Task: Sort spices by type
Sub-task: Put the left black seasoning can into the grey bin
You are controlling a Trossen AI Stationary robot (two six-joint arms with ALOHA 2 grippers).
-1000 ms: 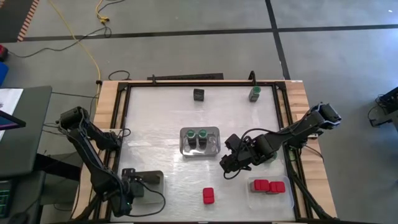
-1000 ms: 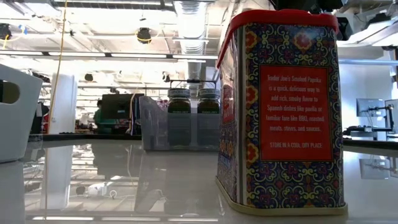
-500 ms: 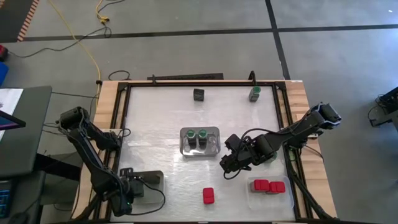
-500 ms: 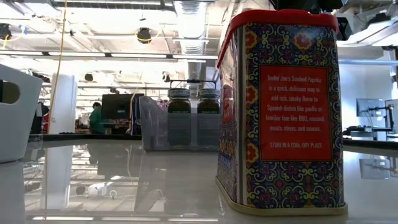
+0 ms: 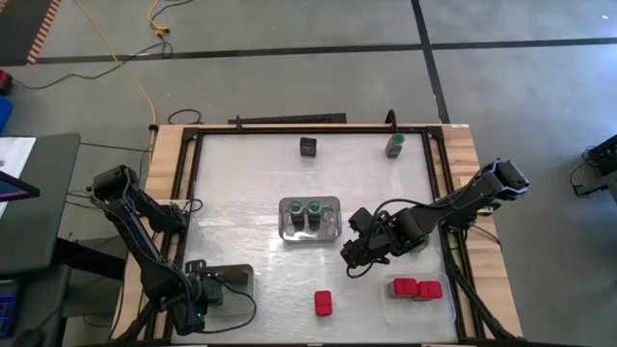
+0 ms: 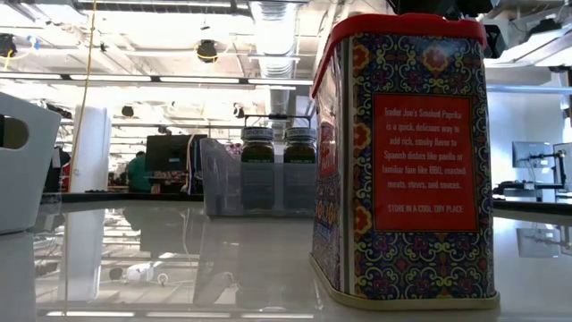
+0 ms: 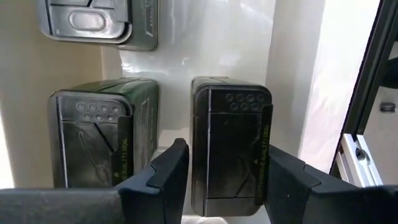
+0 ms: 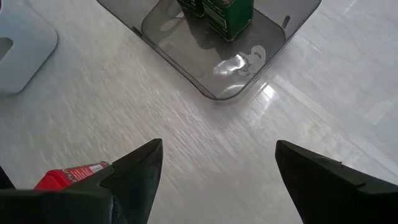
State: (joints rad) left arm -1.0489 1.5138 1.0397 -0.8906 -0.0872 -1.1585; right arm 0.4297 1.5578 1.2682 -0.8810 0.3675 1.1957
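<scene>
Left pincer (image 5: 205, 292): low at lower left of high view, inside the grey tray (image 5: 241, 278); fingers (image 7: 168, 171) straddling a dark tin (image 7: 230, 146), narrowly spread, flanking rather than clearly pinching it
Dark tin axis: long side running straight away between the fingers, aligned with the approach; two more dark tins (image 7: 102, 140) alongside in the same tray
Right pincer (image 5: 353, 253): centre-right of high view, spread wide, nothing held, hovering over bare table (image 5: 251, 173)
Loose red tin (image 5: 324, 304): lower centre, just below and left of right pincer; corner seen at lower left of right wrist view (image 8: 71, 175)
Nearer arm: right, clearly
Red group (image 5: 415, 288): white tray, lower right
Green-lidded jars (image 5: 306, 207): clear tray, centre
Strays: dark tin (image 5: 308, 146) and green jar (image 5: 394, 145), upper edge
</scene>
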